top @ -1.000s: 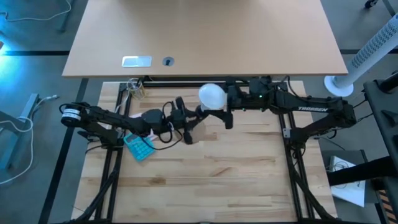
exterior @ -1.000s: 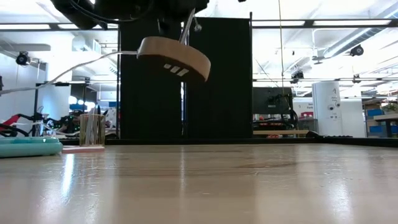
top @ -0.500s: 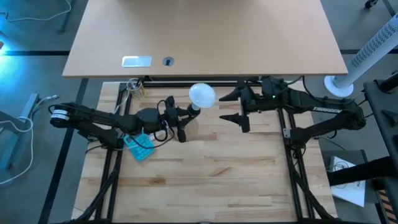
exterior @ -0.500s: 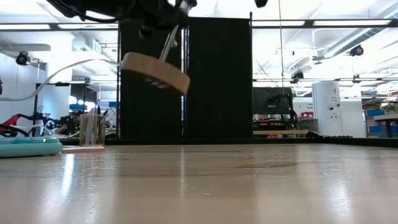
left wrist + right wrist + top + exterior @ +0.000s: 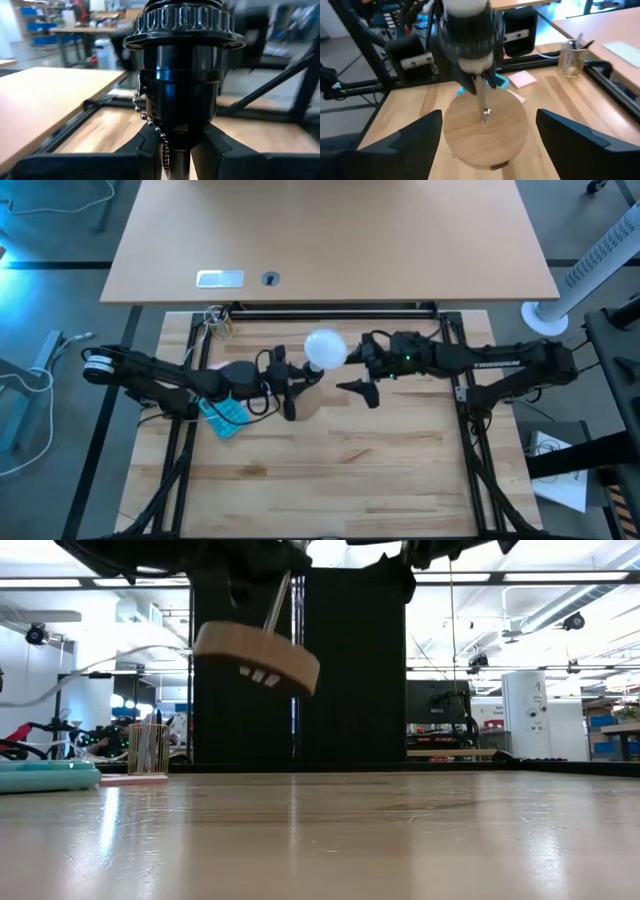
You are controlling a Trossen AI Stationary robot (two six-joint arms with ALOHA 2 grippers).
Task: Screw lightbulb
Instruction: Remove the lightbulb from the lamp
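Gripping the black socket (image 5: 180, 75) low on its stem, the left gripper (image 5: 290, 388) is holding one wooden disc (image 5: 256, 656) in the air — the single lightbulb (image 5: 325, 348) is sitting in that socket. The right gripper (image 5: 362, 372) is hanging just beside the bulb, fingers spread wide and empty. One cup of sticks (image 5: 147, 748) is standing at the table's back-left corner.

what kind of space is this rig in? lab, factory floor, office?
Most likely a robotics lab or workshop. The low view shows an open room with ceiling strip lights, a monitor on a bench and blue storage bins; the left wrist view shows worktables.
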